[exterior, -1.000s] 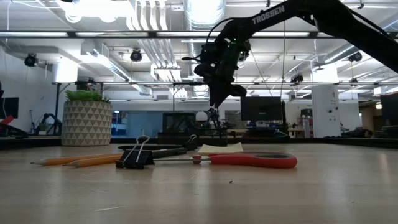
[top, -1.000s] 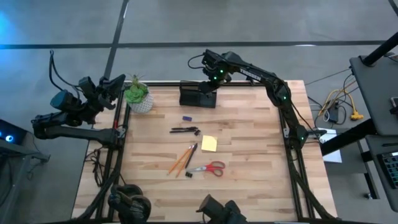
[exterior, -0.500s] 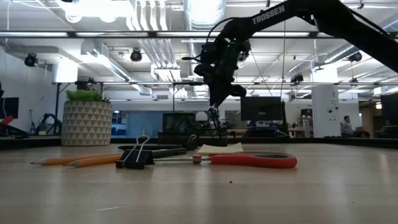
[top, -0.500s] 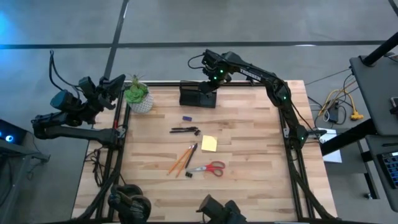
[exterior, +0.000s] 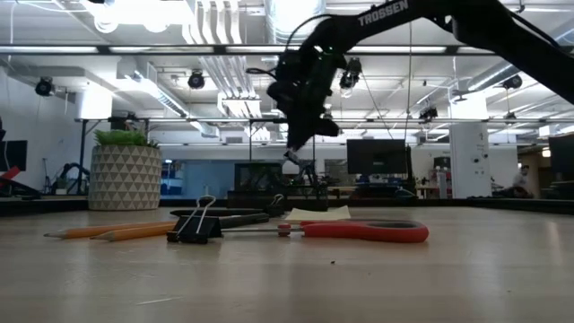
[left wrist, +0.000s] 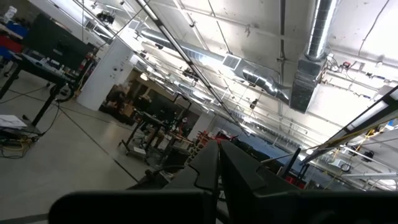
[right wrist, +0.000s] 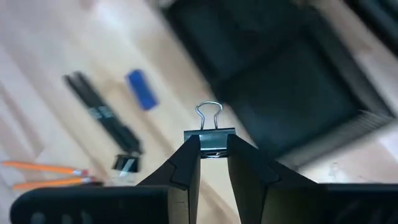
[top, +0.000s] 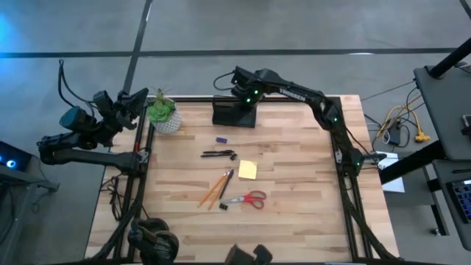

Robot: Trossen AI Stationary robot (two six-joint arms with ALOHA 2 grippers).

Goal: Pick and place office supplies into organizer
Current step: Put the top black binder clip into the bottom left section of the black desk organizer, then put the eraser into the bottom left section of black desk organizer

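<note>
While the right gripper point(right wrist: 212, 151) pinches a small binder clip point(right wrist: 209, 135) between its fingertips, it hangs above the black organizer point(top: 233, 113) at the far edge of the desk point(top: 294, 191), so the step in hand looks like the drop of this clip into a compartment. The clip's black body sits squarely in the nearly closed fingers with its wire loops pointing away from the wrist. From the right wrist view the clip seems to hover over the organizer's near edge rather than over the middle of a cell — though the blur there makes it hard to be sure which compartment lies beneath.

To do it well, I would bring the gripper fully over an open cell, lower it close to the rim so the clip cannot bounce out, then ease the fingers apart without swinging the arm.

Still on the desk, well apart from the organizer: a purple piece point(top: 220, 139), black pens point(top: 218, 154), a yellow sticky-note pad point(top: 247, 170), orange pencils point(top: 212, 193), a second black clip point(top: 222, 207) and red-handled scissors point(top: 246, 198).

The left gripper point(left wrist: 219, 163) waits off the desk's left side beside the potted plant point(top: 163, 114), its fingers close together and empty, pointing up into the room.
</note>
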